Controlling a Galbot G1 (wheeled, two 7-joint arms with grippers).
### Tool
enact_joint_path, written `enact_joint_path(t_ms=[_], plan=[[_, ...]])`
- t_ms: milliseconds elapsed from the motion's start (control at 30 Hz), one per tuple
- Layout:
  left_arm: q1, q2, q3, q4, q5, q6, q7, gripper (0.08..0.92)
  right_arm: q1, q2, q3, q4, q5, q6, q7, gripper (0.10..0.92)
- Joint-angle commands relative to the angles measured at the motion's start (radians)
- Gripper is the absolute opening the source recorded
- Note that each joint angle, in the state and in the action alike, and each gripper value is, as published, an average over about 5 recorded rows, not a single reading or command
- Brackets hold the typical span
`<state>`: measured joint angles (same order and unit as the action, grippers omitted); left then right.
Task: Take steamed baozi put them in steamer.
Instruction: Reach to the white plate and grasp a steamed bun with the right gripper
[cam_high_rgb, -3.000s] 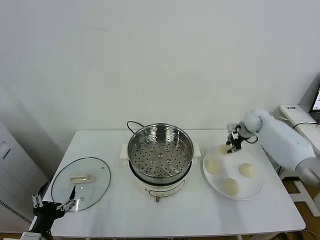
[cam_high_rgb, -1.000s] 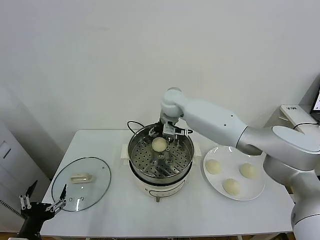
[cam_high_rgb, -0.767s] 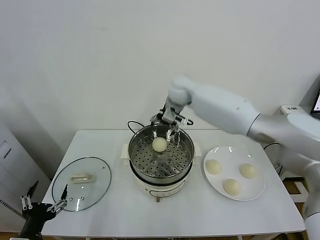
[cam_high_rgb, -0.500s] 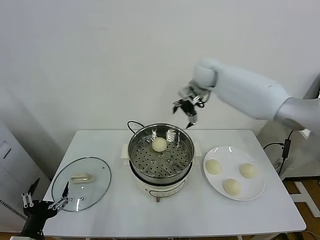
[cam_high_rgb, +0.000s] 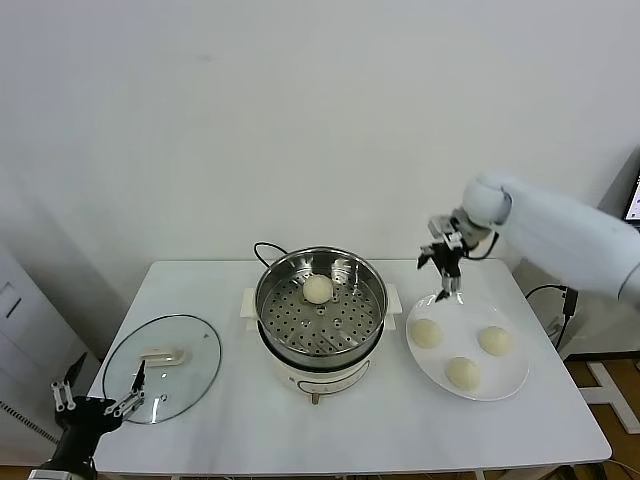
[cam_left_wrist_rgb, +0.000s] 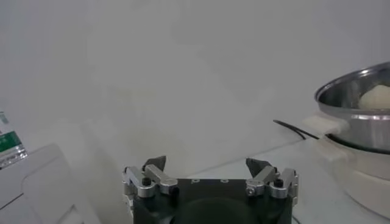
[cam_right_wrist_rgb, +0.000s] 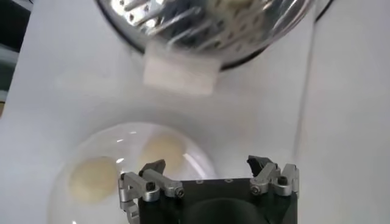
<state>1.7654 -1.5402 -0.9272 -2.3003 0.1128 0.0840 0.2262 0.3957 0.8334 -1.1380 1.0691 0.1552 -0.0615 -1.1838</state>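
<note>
One cream-white baozi (cam_high_rgb: 318, 289) lies at the back of the shiny steel steamer (cam_high_rgb: 275, 306), which sits on a white cooker base. Three more baozi (cam_high_rgb: 427, 333) (cam_high_rgb: 494, 340) (cam_high_rgb: 462, 372) lie on a white plate (cam_high_rgb: 505, 384) to its right. My right gripper (cam_high_rgb: 443, 270) is open and empty in the air, above the plate's back left edge. In the right wrist view its own gripper (cam_right_wrist_rgb: 209, 170) hangs over the plate, with two baozi (cam_right_wrist_rgb: 91, 175) (cam_right_wrist_rgb: 161, 150) and the steamer (cam_right_wrist_rgb: 207, 27) in sight. My left gripper (cam_high_rgb: 98, 397) is open and parked high above the table's front left corner.
A round glass lid (cam_high_rgb: 162, 366) with a cream handle lies on the white table (cam_high_rgb: 360, 430) left of the steamer. A black cord runs behind the cooker. In the left wrist view the steamer (cam_left_wrist_rgb: 356, 103) with its baozi shows far off.
My right gripper set one baozi into the steamer, let go of it, rose and swung right to above the plate's back left edge. The left arm only shifted slightly.
</note>
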Motion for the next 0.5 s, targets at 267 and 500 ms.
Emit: enact_joint_path(t_ms=[267,500], plan=[[0.008,-0.011,-0.002,-0.001,0.013,0.0,-0.002,0.823,-0.321,-0.025,0.23,-0.043,-0.133,-0.008,0.09,0.823],[0.012,-0.011,-0.015,-0.001,0.011,0.0,-0.002,0.823,-0.356,0.004,0.261,-0.08,-0.153,-0.009,0.102,0.823]])
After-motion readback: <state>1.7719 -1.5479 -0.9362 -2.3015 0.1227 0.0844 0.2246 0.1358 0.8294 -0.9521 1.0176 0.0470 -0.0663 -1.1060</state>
